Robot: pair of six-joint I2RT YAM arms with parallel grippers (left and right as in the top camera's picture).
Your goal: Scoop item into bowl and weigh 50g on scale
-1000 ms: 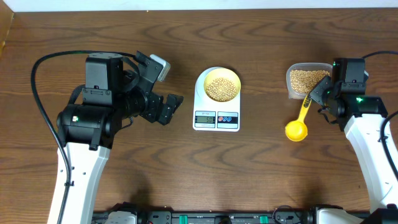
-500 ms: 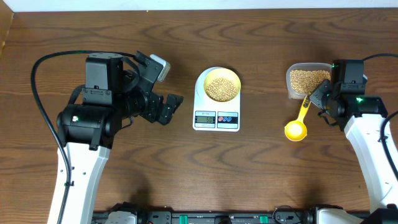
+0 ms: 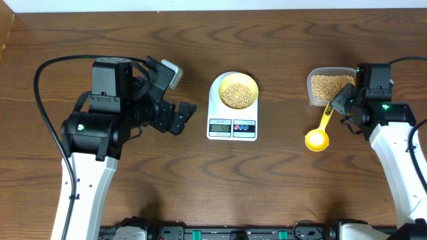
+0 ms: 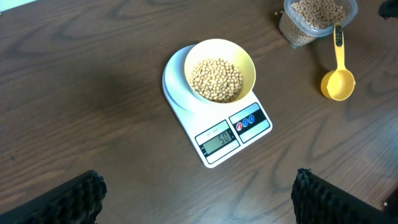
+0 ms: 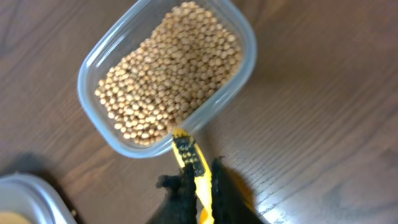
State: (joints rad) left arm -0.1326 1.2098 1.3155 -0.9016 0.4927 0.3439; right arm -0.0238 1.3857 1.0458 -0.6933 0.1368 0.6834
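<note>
we count one scale (image 4: 189, 121), white and flat, near the middle of the table (image 3: 280, 193). one pale yellow bowl (image 4: 247, 59) sits on its round platform and covers most of it. the bowl holds a heap of small tan beans (image 4: 216, 79), too many for us to count. the scale has one grey display (image 4: 217, 138), showing a reading that looks like fifty. beside it are three buttons, one red (image 4: 239, 126) and two blue (image 4: 250, 119).

well to the right of the scale stands one clear container (image 5: 90, 74) with rounded corners, about filled with the same beans. so the beans lie in two places, bowl and container, and we see none loose on the wood.

there is one bright yellow scoop (image 3: 316, 139). its cup rests on the table, near the container on the side toward the robot, and looks empty. its handle (image 5: 186, 149) slants up toward the container's rim.

there are two arms. the right gripper (image 3: 335, 105) sits above the upper end of that handle. its two dark fingers are shut together above it with no gap that we can see, so we read it as closed on nothing. the left gripper (image 3: 179, 92) hangs well left of the scale. its jaws are spread wide and have hold of nothing. in the left wrist view its two fingertips (image 4: 68, 199) sit far apart at the bottom corners.
</note>
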